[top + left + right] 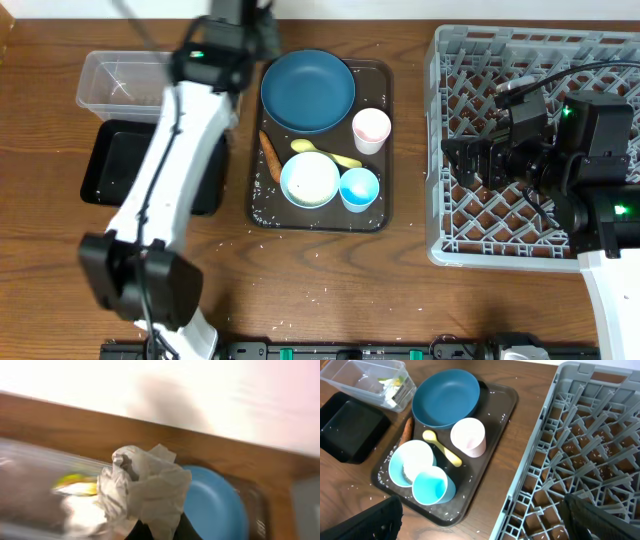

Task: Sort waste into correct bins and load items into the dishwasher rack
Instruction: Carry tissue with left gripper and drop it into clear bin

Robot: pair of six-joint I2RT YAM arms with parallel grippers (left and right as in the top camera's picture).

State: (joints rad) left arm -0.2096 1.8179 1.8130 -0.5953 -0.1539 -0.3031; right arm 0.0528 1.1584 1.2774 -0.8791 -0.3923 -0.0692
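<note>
Just off the far left corner of the brown tray [385, 90], by the clear tub [110, 75], the left gripper [157, 534] is clamped tight on the crumpled paper [145, 485]. Right of the tray, the right gripper [468, 160] hangs wide open and empty over the rack [600, 45].

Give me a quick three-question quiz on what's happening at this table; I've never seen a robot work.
1. True or false: the pale pink cup stands in the grey rack.
2. How many cups stand on the brown tray?
3. What does the left pincer grip?
A. the pale pink cup
B. crumpled white paper
C. the brown tray

Key: 1 false, it stands on the brown tray. 2 two. 3 B.
</note>
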